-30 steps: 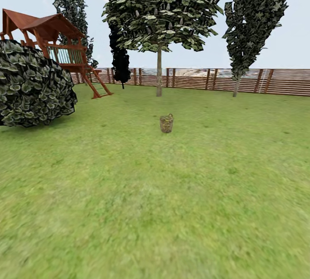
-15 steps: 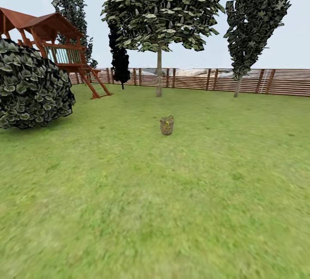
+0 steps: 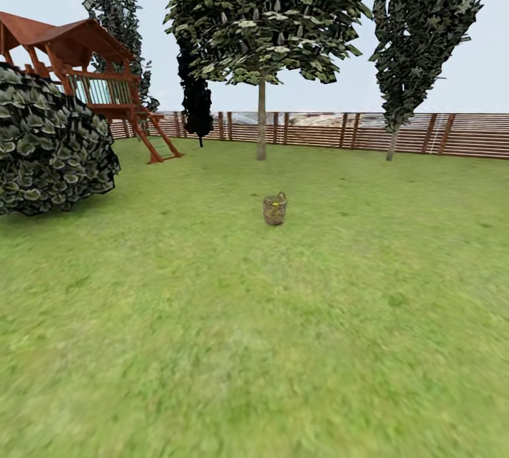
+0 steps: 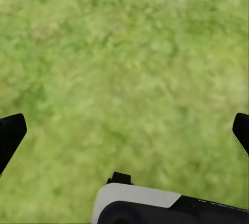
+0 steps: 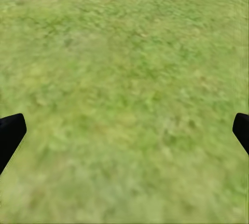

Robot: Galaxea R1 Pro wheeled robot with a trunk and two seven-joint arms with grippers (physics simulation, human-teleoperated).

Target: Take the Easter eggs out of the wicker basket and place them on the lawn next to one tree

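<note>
The small brown woven wicker basket [image 3: 275, 209] stands upright on the green grass lawn [image 3: 212, 316], well short of the pale-trunked broad-crowned tree [image 3: 261, 119]. A speck of yellow shows inside it. Both wrist views show jaws spread wide over bare grass, empty.

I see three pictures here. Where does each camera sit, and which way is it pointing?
Head view: on the robot's head, facing forward across the lawn toward the wicker basket and the tree; fence behind.
Left wrist view: near the left claw, facing down at grass; two dark fingertips wide apart, plus a white-and-black body part.
Right wrist view: near the right claw, facing down at grass; fingertips wide apart.
Shared: both wrist views show bare lawn.
</note>
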